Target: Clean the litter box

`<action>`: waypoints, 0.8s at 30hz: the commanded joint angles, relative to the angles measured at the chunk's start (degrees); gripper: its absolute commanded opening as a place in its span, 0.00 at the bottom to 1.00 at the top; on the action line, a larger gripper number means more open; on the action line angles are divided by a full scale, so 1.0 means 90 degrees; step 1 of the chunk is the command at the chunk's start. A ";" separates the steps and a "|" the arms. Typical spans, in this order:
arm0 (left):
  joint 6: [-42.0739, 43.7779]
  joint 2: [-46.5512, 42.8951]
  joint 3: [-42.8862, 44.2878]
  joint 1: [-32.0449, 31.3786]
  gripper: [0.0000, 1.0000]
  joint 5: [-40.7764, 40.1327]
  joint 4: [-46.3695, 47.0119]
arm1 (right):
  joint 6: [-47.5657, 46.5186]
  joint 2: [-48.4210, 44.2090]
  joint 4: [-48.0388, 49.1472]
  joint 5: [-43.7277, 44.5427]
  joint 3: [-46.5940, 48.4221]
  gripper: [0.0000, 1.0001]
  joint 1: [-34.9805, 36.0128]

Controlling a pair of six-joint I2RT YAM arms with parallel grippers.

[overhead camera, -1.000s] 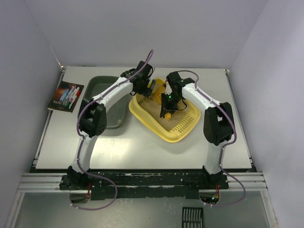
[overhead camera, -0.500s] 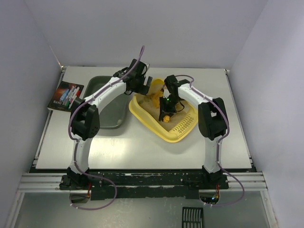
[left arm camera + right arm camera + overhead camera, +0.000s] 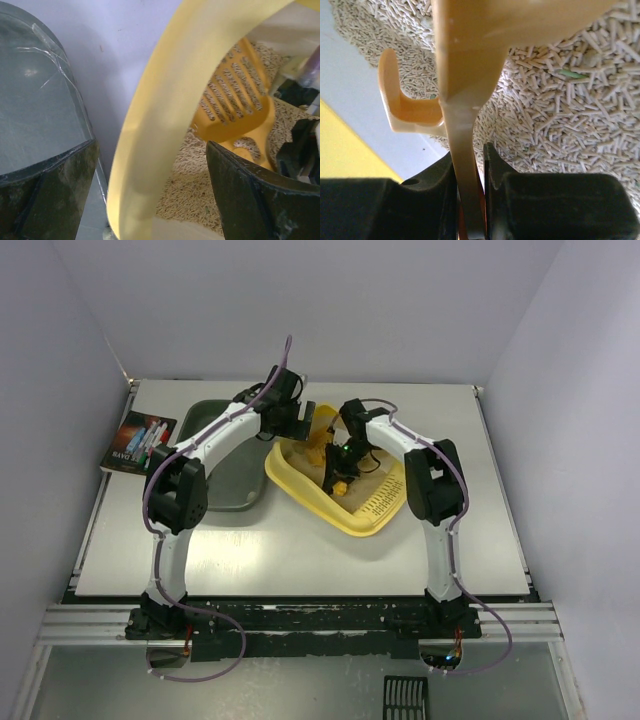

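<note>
Finding the litter box (image 3: 310,505) lying askew at mid-table (image 3: 300,560), just right of a dark grey-green tray (image 3: 238,485), slotted ledge toward the near right. Carrying beige litter (image 3: 560,100) across its floor.

Reaching over the tray with the left gripper (image 3: 145,155) to the box's far-left rim. Keeping 2 fingers (image 3: 50,200) wide apart, straddling the yellow rim, a gap showing on either side, so not pinching it.

Reaching in from the right with the right gripper (image 3: 469,200). Squeezing both jaws tight on the thin handle of an orange-yellow scoop (image 3: 465,75), no gap showing between pads and plastic. Holding the scoop above the litter inside the box, slotted blade toward the far-left corner, a small hook jutting sideways off the handle. Not telling whether the blade is touching the pellets.

Also noting a printed booklet (image 3: 138,443) lying at the table's left edge, well apart from the box, and a black slotted piece (image 3: 405,698) resting below the near rail.
</note>
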 commanded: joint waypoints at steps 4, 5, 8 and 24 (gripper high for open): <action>-0.0367 -0.0262 -0.0107 -0.0027 0.99 0.0389 0.0165 | -0.0025 0.0518 0.0612 -0.1551 -0.0376 0.00 0.0388; -0.0388 -0.0262 -0.0106 -0.0031 0.99 0.0413 0.0163 | 0.0038 0.0464 0.0838 -0.1744 -0.0502 0.00 0.0349; -0.0438 -0.0253 -0.0097 -0.0023 0.99 0.0450 0.0152 | 0.0296 0.0275 0.1498 -0.2312 -0.0879 0.00 0.0161; -0.0911 0.0076 0.0473 -0.0028 0.99 0.0802 0.0055 | 0.2304 0.0056 0.4391 -0.4385 -0.2019 0.00 -0.0002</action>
